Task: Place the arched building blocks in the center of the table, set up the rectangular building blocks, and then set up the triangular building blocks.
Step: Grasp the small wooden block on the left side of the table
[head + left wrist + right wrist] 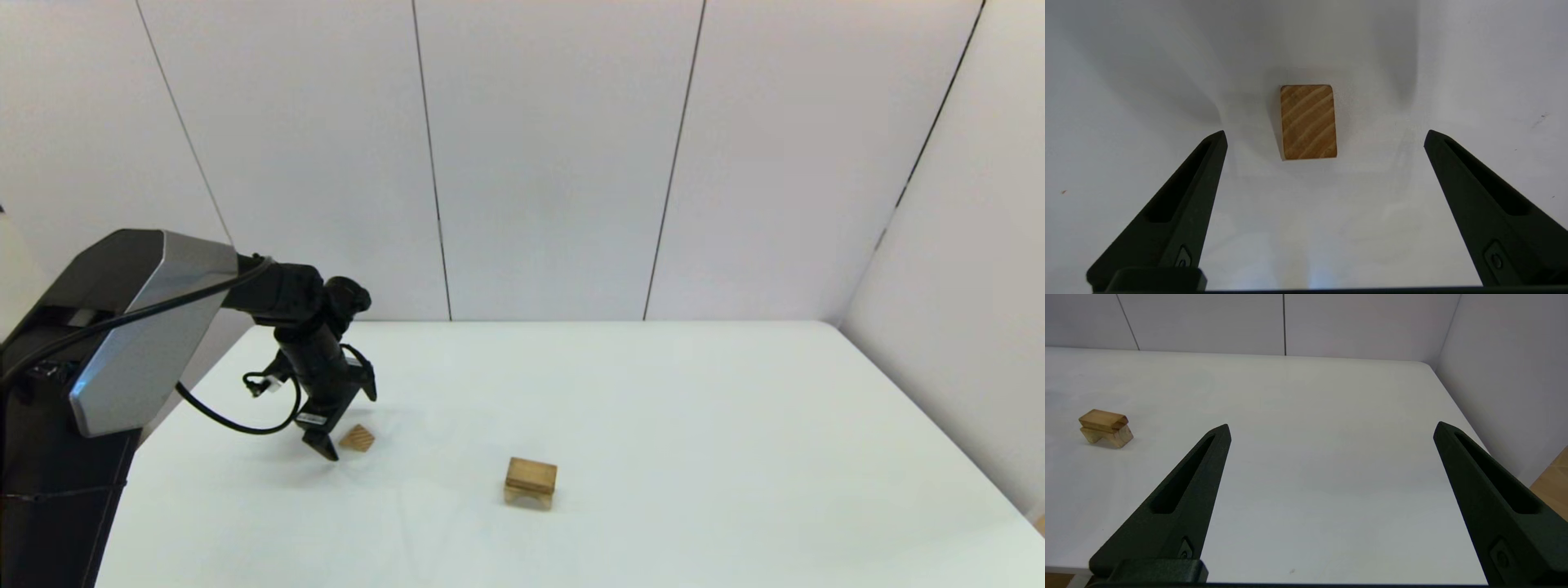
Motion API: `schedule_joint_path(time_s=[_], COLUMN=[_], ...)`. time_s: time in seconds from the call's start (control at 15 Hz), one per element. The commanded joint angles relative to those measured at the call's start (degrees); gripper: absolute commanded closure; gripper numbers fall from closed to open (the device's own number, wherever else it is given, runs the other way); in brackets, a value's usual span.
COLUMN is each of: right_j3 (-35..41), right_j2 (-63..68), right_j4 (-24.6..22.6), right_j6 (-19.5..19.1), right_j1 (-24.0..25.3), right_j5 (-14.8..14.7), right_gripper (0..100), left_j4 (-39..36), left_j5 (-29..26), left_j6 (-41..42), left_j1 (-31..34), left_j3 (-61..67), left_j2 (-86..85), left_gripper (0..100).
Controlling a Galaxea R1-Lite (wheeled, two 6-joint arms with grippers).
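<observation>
Striped-grain small wooden triangular block [1308, 121] lay on the white table [653, 392] directly beneath my left gripper [1325, 136], fingers spread wide, its long axis running crosswise to their closing line.

A bare robot test lab: a large white table [653, 392] with rounded corners is boxed in by plain white panel walls [555, 163] with thin dark seams, and wood flooring [1551, 477] shows past the table's right edge.
</observation>
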Motion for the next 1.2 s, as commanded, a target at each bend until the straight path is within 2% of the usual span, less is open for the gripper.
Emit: schedule_joint_path(time_s=[0.07, 0.87, 0.93, 1.2], right_j3=[0.0, 0.0, 0.0, 0.0], right_j2=[-0.1, -0.1, -0.1, -0.1], right_j4=[0.0, -0.1, 0.0, 0.0], right_j6=[0.0, 0.0, 0.0, 0.0], right_j1=[0.0, 0.0, 0.0, 0.0], right_j5=[0.0, 0.0, 0.0, 0.0], right_gripper=[0, 0, 0, 0], left_j4=[0.3, 0.8, 1.2, 2.3], left_j5=[0.0, -0.2, -0.2, -0.9], left_j6=[-0.5, -0.8, -0.8, -0.8], left_j1=[0.0, -0.1, -0.1, -0.1], left_j3=[-0.5, -1.5, -1.7, -2.1], left_j2=[0.6, 0.9, 0.9, 1.7], left_gripper=[0, 0, 100, 100])
